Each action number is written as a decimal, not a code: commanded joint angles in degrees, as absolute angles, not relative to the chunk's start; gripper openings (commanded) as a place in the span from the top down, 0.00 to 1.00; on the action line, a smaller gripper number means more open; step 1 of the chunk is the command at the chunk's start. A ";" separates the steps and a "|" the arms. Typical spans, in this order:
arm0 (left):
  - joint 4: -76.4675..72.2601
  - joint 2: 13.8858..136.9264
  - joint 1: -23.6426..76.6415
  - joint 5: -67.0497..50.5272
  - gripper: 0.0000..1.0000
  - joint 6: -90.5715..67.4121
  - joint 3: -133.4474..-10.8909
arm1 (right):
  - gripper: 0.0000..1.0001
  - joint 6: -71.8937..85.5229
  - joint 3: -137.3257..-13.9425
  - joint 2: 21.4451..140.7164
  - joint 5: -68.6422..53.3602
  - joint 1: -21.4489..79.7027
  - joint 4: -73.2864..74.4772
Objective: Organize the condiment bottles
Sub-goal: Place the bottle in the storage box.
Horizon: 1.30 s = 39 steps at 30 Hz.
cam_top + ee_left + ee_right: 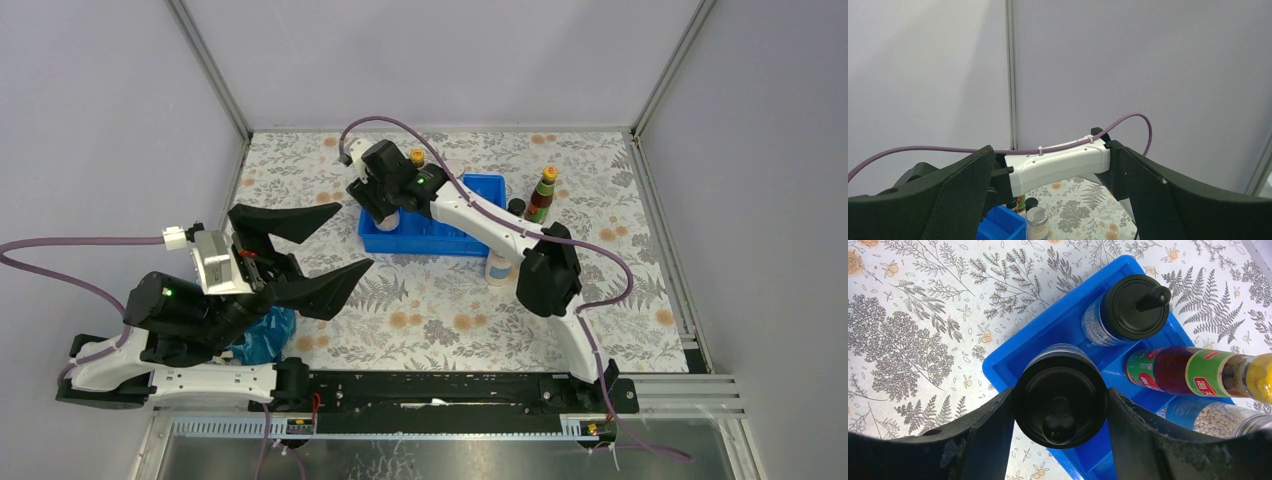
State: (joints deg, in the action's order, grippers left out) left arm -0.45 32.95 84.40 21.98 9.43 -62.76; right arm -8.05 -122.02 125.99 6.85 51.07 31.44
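Roughly halfway, I'd say: 3 condiment bottles (pixel 1133 305) stand in the blue plastic tray (pixel 1038 340), the right gripper (pixel 1060 415) clasps a 4th, a clear black-domed bottle (pixel 1063 387), over one corner, the left gripper (pixel 355 237) gapes wide and empty, and a red-labelled yellow-capped bottle (pixel 543 196) waits outside.

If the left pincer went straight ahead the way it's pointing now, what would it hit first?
Probably the right arm's white forearm, which lies between the fingers of the open left pincer in its wrist view; depth is unclear.
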 commanded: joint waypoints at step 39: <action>0.21 36.55 84.64 23.46 0.01 14.03 -60.36 | 1.00 -7.30 -125.48 131.89 0.13 47.37 23.32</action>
State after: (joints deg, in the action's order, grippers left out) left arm 0.73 36.29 84.40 22.37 12.36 -61.12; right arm -7.86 -122.98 131.83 1.15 47.70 27.09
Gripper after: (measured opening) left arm 0.989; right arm 0.678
